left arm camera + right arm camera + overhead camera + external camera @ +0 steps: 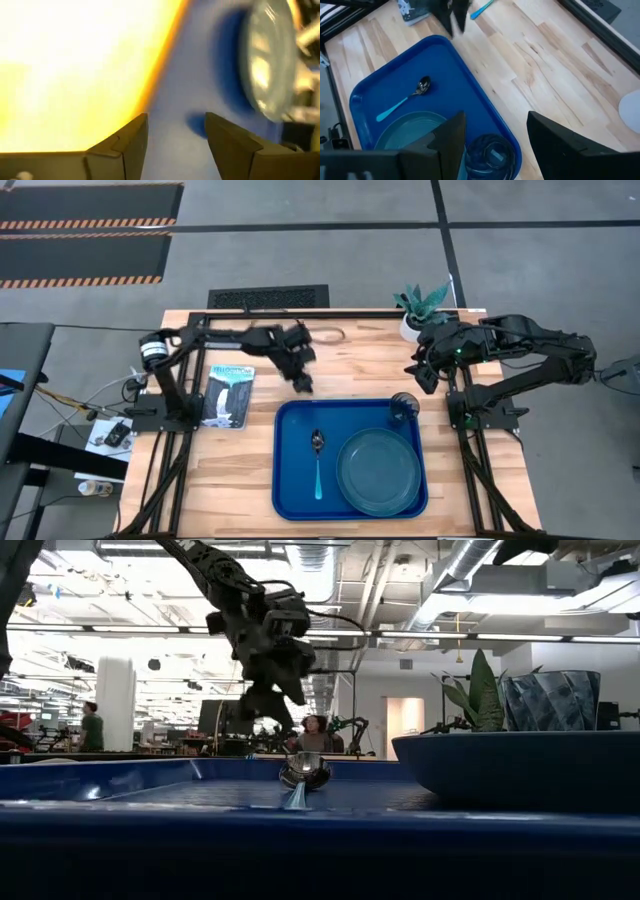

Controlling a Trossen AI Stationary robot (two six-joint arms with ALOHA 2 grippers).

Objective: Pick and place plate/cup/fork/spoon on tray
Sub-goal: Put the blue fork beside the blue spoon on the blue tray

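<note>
Wood table carries the tray w/ plate, cup, spoon inside; fork lies just beyond tray's far edge. Left gripper hovers near it, fingers apart, empty; right gripper near cup, also apart. Fork's prob. light, stiff, slippery—pinch mid-handle.

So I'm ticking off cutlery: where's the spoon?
High view: the spoon lies on the tray, left part, beside the plate.

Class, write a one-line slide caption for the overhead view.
Spoon, plate and cup sit on the blue tray; both hands, left and right, hover open beyond it.
</note>
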